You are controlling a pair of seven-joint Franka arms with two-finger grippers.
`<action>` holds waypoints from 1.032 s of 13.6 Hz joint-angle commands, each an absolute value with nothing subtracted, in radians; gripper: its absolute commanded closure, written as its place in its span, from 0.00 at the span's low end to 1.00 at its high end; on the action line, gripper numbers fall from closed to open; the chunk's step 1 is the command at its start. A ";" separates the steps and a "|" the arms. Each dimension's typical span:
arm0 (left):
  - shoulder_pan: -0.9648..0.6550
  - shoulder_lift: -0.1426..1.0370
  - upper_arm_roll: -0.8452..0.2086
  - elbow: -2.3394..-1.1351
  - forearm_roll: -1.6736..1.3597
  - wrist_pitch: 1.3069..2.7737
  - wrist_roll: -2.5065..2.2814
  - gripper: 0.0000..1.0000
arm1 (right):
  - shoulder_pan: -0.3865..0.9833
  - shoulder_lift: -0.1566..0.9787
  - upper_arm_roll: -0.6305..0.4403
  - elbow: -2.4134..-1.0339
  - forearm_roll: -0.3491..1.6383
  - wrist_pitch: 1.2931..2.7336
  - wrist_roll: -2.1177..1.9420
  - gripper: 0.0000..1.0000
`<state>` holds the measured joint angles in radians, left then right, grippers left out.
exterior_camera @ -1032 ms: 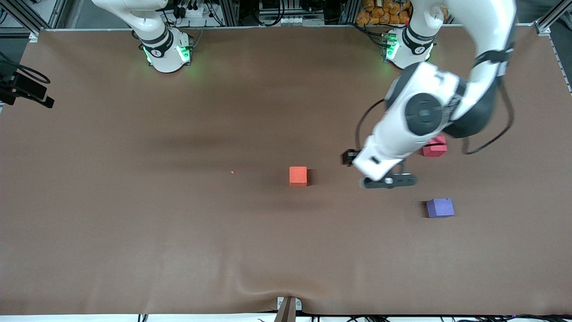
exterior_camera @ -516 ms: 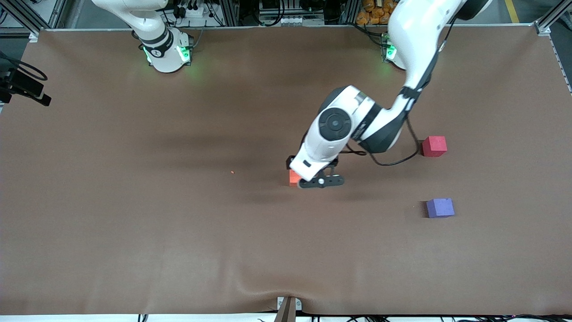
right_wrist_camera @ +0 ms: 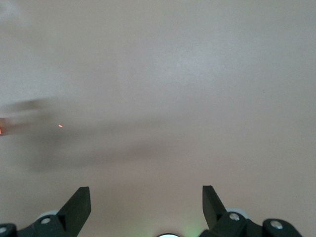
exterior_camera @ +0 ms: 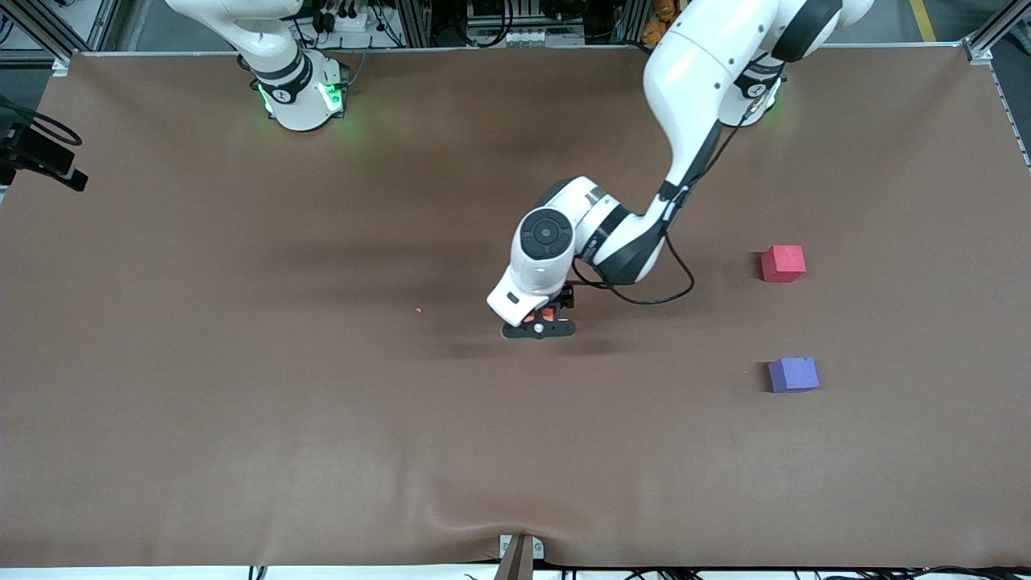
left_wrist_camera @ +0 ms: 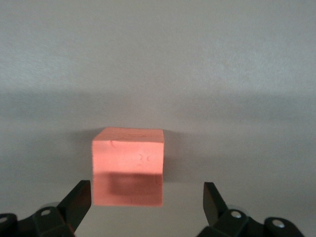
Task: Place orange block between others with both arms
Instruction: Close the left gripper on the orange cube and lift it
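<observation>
Reaching out from its base at the top of the front view, the big white left arm (exterior_camera: 685,97) holds its black left gripper (exterior_camera: 538,329) over the small soft orange block (left_wrist_camera: 128,165), which sits flat on the brown table cover (exterior_camera: 242,419) near the middle of the table. In the left wrist view the two black fingers (left_wrist_camera: 79,200) stand wide apart, one close by a side of the orange block and the other with a gap next to it, and they do not hold anything. The small red-pink cube (exterior_camera: 783,263) and the small purple-blue cube (exterior_camera: 793,374) sit toward the left arm's end of the table, well apart from the orange block. The purple-blue cube is nearer to the front camera than the red-pink one, and there is a bare gap of table between them. A tiny orange crumb (exterior_camera: 418,309) lies on the cover, toward the right arm's end from the block. The white right arm (exterior_camera: 274,48) waits by its green-lit base. The right gripper (right_wrist_camera: 145,200) is seen at the left edge of the front view, up above bare table, with its fingers (right_wrist_camera: 78,202) spread wide and nothing in them.
</observation>
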<state>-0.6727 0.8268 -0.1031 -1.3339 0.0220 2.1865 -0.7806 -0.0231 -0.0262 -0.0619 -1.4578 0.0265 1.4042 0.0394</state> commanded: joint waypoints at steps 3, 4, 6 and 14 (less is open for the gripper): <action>-0.678 0.851 -0.078 -1.302 0.044 2.186 -0.715 0.00 | -0.041 -0.023 -0.043 -1.434 0.014 1.393 0.054 0.00; -0.677 0.851 -0.077 -1.302 0.044 2.184 -0.701 0.00 | -0.040 -0.023 -0.043 -1.434 0.015 1.393 0.054 0.00; -0.676 0.851 -0.074 -1.307 0.045 2.184 -0.667 0.00 | -0.029 -0.023 -0.040 -1.436 0.015 1.387 0.060 0.00; -0.676 0.871 -0.075 -1.316 0.072 2.184 -0.638 0.00 | -0.032 -0.014 -0.044 -1.439 0.009 1.376 0.057 0.00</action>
<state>-0.6724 0.8512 -0.0795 -1.3328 0.0519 2.1895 -0.6481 -0.0229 -0.0199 -0.0501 -1.4522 0.0257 1.3877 0.0411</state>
